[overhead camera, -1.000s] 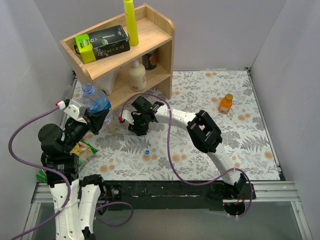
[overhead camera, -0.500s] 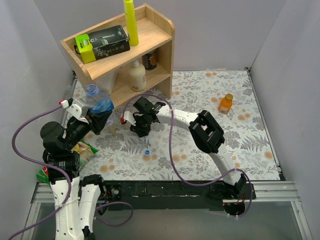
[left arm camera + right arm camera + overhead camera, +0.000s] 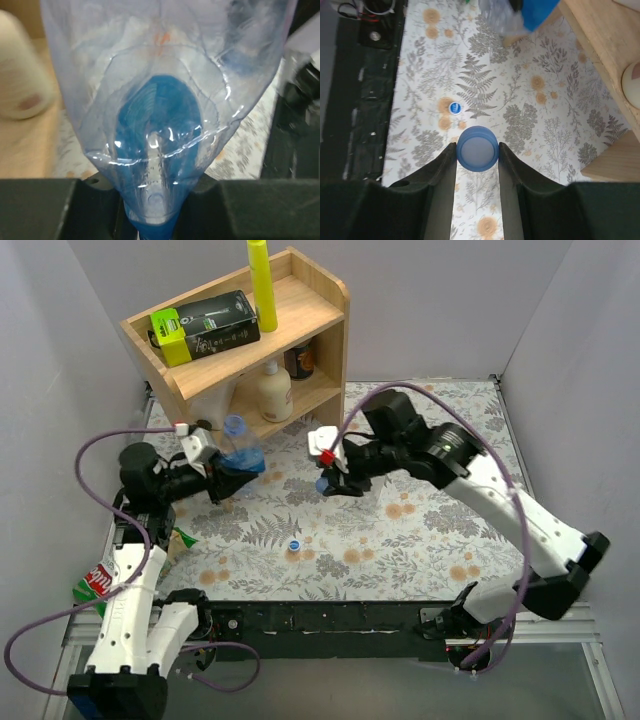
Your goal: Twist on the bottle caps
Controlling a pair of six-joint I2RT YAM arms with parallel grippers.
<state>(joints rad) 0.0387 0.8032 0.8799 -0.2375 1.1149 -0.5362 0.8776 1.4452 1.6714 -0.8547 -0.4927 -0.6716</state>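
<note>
Two caps, one blue-labelled bottle [image 3: 241, 451].
Blue cap [image 3: 477, 148] pinched in right gripper [image 3: 477, 152]; white-blue cap [image 3: 294, 545] on table [image 3: 450, 530] at 7 o'clock of it; bottle clamped in left gripper [image 3: 150, 202], at 9 o'clock.

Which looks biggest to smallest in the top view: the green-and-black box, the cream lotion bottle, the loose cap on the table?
1. green-and-black box
2. cream lotion bottle
3. loose cap
The box sits nearer the camera, but it clearly leads anyway.

readable text: none | shelf box [image 3: 205, 327]: print too small | snack packet [image 3: 96, 582]: logo blurred
</note>
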